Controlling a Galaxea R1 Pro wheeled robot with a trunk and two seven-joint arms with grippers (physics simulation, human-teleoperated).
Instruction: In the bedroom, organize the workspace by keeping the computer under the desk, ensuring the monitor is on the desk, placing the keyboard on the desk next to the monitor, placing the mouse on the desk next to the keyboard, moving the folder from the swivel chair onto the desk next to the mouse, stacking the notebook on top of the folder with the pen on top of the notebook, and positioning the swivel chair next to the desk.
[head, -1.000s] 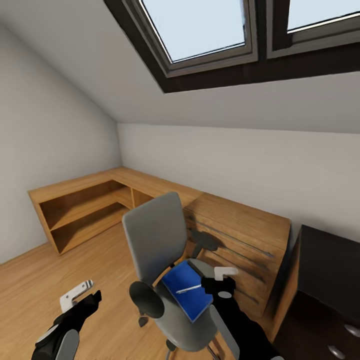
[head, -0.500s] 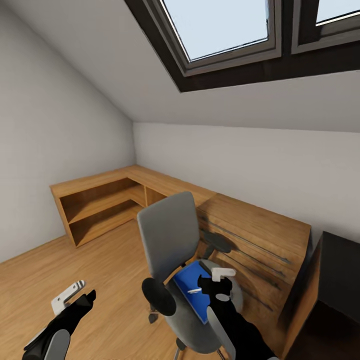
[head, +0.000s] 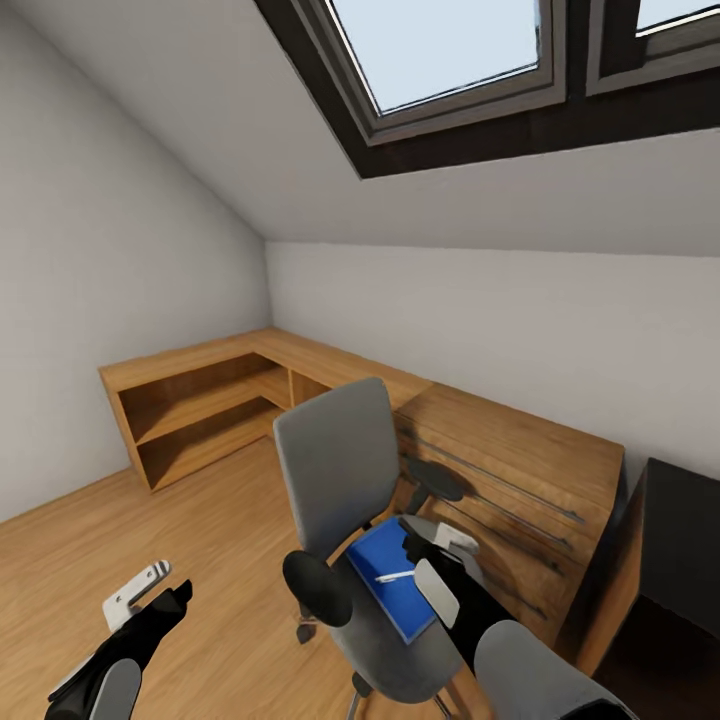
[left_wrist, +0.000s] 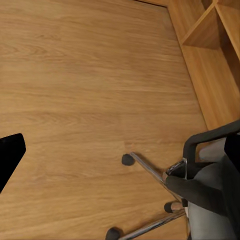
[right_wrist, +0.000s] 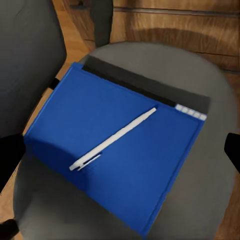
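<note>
Over the swivel chair (head: 345, 500) seat, right gripper (right_wrist: 120, 150) has dropped closer to the pen (right_wrist: 113, 139) lying on the folder (right_wrist: 115, 150) (notebook (right_wrist: 145, 87) edge underneath); jaws spread, nothing pinched. Left gripper (head: 140, 595) idle, jaws state unclear. Pen grasp looks next.

The folder (right_wrist: 117, 155) is bright blue, and the pen (right_wrist: 112, 139) on it is white. A black strip with a pale end, the notebook (right_wrist: 145, 89), edges the folder. The chair (head: 335, 470) under them has a grey seat and back, black armrests and a chrome base (left_wrist: 150, 175). Beside the chair, the floor (left_wrist: 85, 100), the shelves (head: 190, 410) and the dresser (head: 510, 470) are warm honey wood with visible grain. The walls are pale grey; the skylight frame (head: 470, 130) is dark brown.
</note>
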